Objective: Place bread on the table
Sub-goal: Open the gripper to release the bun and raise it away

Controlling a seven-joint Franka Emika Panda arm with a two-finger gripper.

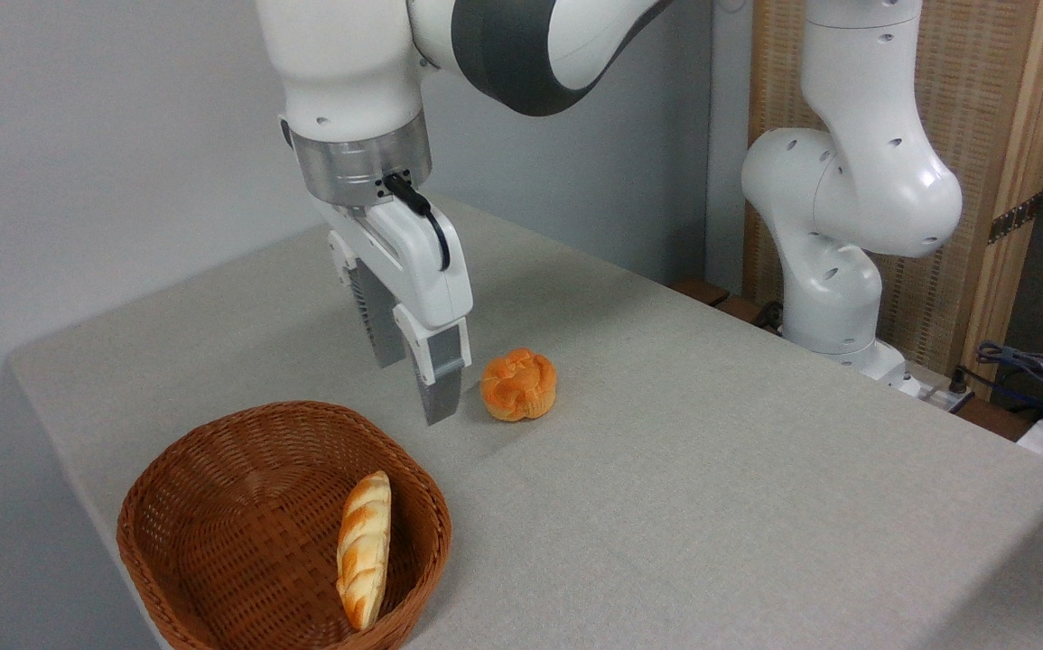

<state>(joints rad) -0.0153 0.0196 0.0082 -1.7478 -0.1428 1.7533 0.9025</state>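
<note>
Orange knotted bread (518,385) (twisted top) sits on table (711,469); gripper (413,384) spread, empty.

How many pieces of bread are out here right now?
2. A round orange bun sits on the grey table, just right of the open gripper. A long pale braided loaf lies inside the wicker basket. Nothing seems hidden.

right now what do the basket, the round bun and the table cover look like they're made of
The basket looks like woven wicker with a glossy brown finish: crossing strands show all over. The round bun looks like a foam or plastic replica rather than real bread, with saturated orange colour and a smooth, even surface, though this is uncertain. The table cover looks like matte light-grey cloth with a fine weave.
</note>
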